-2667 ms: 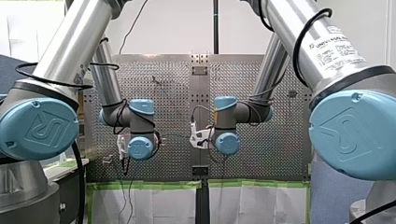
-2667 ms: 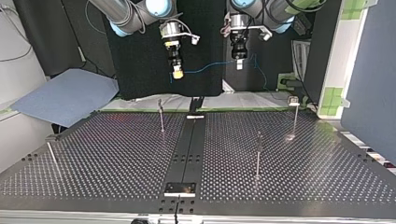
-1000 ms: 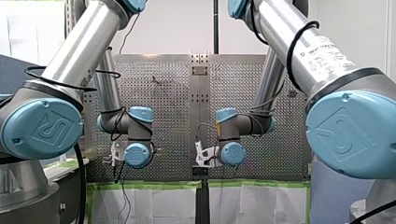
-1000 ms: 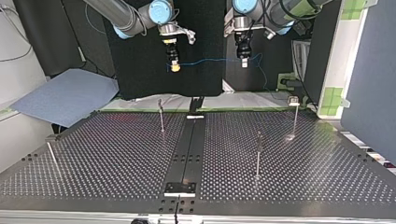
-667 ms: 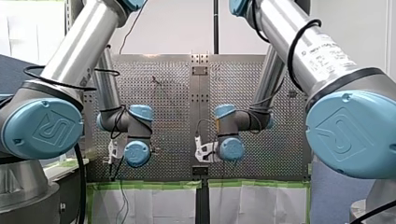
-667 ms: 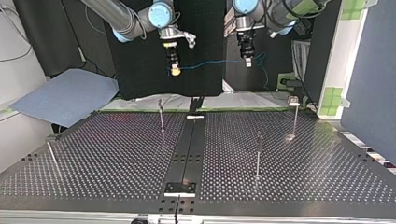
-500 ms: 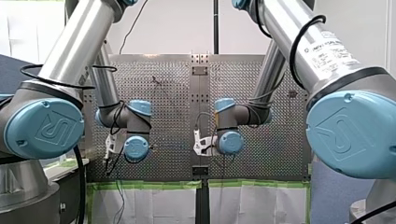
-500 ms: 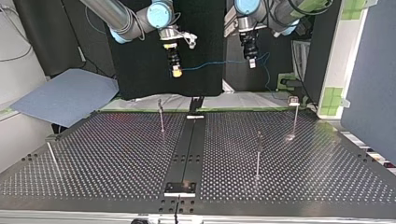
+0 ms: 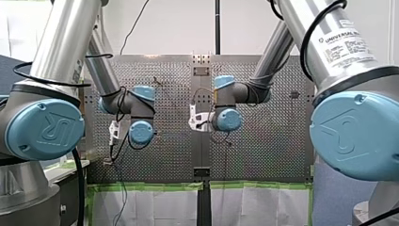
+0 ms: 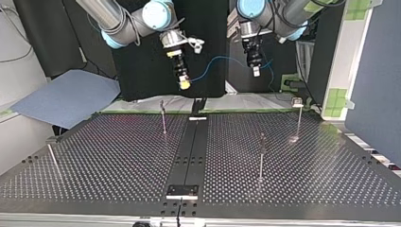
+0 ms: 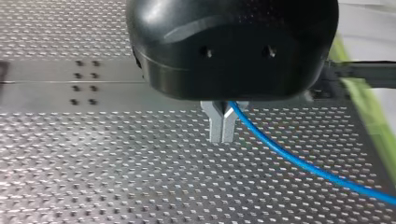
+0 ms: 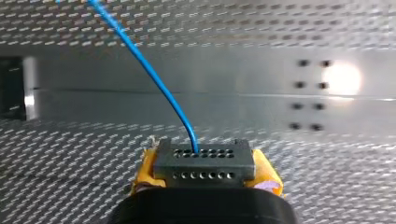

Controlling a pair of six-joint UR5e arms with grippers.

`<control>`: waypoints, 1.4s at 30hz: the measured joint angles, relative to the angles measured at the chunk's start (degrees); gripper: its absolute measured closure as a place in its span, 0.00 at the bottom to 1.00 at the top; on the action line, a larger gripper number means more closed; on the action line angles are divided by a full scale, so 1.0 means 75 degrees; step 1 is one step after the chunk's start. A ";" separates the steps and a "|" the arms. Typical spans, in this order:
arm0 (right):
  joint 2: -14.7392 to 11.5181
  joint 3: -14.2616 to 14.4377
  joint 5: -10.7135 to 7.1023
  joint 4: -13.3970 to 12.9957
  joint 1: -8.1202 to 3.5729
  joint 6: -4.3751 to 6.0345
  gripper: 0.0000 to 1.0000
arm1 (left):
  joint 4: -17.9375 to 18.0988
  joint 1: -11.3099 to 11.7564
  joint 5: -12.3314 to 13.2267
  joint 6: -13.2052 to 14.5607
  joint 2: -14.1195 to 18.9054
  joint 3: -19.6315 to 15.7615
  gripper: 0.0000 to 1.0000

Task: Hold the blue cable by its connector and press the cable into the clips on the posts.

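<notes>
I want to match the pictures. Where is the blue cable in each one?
Front view: too thin to make out.
Top view: the blue cable arcs from my right gripper to my left gripper.
Left wrist view: it comes out of my left gripper.
Right wrist view: it rises from the connector in my right gripper.
Landmark: the plain metal strip down the middle.

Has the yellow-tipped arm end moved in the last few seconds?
Yes. In the top view my right gripper, shut on the connector of the blue cable, has dropped lower and slightly to the view's right, nearer the post below it.
</notes>
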 joint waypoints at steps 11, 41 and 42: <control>-0.0139 -0.0781 -0.0073 0.0626 0.0066 0.0059 1.00 | -0.0663 0.0165 0.0049 -0.0094 0.0663 0.0616 1.00; -0.0135 -0.2428 -0.0426 0.1745 0.0098 -0.0014 1.00 | -0.2924 0.1552 0.1340 -0.0147 0.2199 0.2372 1.00; -0.0133 -0.2453 -0.0430 0.1758 0.0098 -0.0016 1.00 | -0.3011 0.1639 0.1423 -0.0120 0.2190 0.2417 1.00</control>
